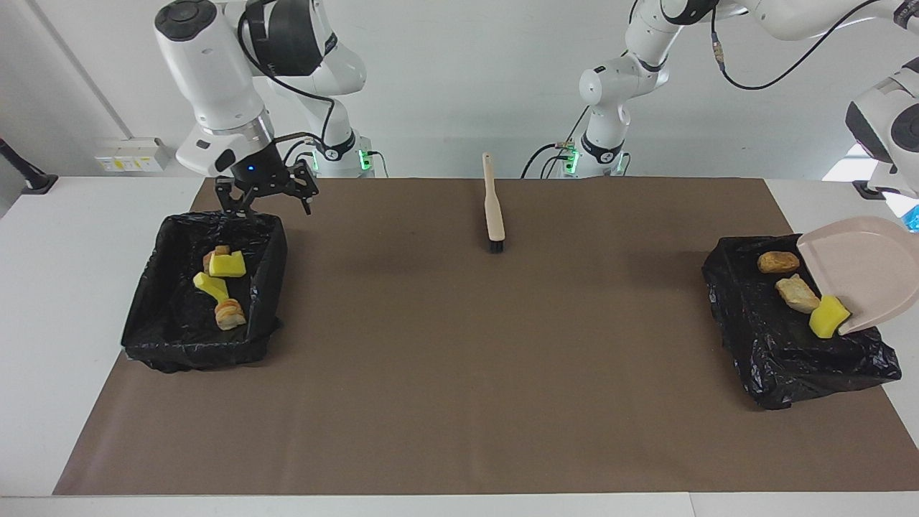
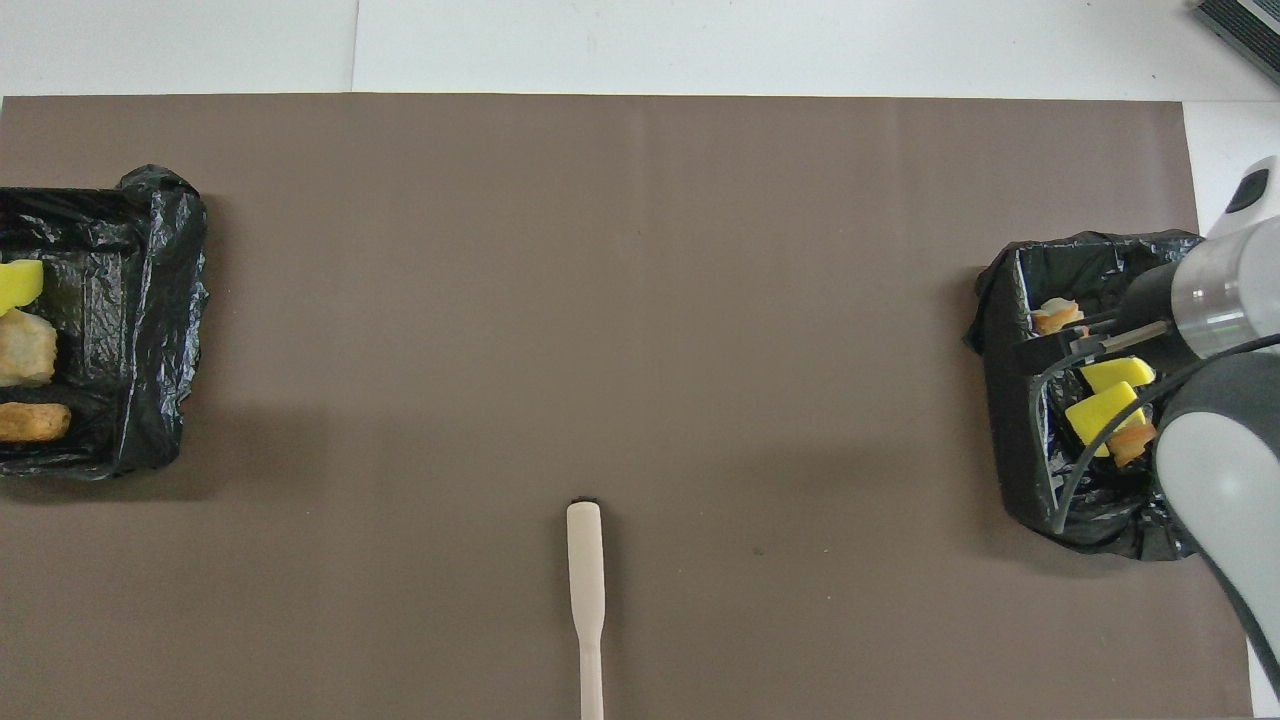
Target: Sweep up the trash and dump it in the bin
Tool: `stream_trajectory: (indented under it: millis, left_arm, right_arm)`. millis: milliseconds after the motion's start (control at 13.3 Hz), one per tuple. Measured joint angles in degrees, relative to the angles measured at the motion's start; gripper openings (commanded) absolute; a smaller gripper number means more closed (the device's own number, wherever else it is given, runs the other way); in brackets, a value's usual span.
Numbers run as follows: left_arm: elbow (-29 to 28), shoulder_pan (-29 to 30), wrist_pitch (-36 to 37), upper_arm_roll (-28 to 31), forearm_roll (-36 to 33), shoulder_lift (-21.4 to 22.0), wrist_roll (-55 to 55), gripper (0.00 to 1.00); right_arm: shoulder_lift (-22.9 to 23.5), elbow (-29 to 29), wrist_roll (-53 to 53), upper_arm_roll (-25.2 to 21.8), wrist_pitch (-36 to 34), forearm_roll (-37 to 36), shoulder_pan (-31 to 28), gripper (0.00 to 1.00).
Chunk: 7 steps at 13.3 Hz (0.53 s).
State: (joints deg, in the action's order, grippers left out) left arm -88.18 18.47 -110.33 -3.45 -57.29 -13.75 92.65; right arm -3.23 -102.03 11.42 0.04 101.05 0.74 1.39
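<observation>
Trash first. Three bits are at the bin (image 1: 790, 380) at the left arm's end of the bench (image 1: 72, 287): an orange-brown lump (image 1: 778, 262), a beige chunk (image 1: 797, 294) and a yellow sponge piece (image 1: 829, 317). The first two look like they're down on the black liner. The sponge is right against the lip of the pink dustpan (image 1: 861, 273), and I can't tell if it's fully off the pan.

The pan is tipped steeply over that bin, below the left arm (image 1: 887, 126). The left jaws are past the edge of what I can see. They're closed, and I'd guess it's on the pan's handle, since the pan hangs in the air.

The other bin (image 1: 158, 352), at the right arm's end, has four more pieces (image 1: 219, 283) in it. The right gripper (image 1: 264, 201) hovers high over that bin, jaws wide open and empty. The brush (image 1: 493, 215) lies on the brown mat (image 1: 459, 359), mid-bench and close to the robots' side.

What could go wrong, imo:
- The sponge could cling to the lip and ride back out when the pan lifts away.
- It could bounce off the crumpled liner and over the rim.
- The liner looks loose, so the pan's edge could snag it and drag the bin.
</observation>
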Motion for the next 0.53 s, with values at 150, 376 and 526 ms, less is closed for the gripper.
stream_trajectory:
  millis: [150,376,526]
  left_arm:
    - [0.88,-1.83,1.13,-0.02,-2.89,0.01,0.00,0.00]
    - [3.38,-4.36,4.55,-0.04,-4.08,0.12,0.00,0.00]
    - [4.59,-4.94,5.39,-0.09,-4.59,0.30,0.01,0.00]
  right_arm:
    - [0.04,0.11,0.01,-0.05,-0.05,0.00,-3.26,1.00]
    - [0.12,3.28,-1.73,-0.05,-5.35,0.00,-5.30,1.00]
    - [0.47,5.97,-6.15,0.43,-8.83,0.00,-5.05,1.00]
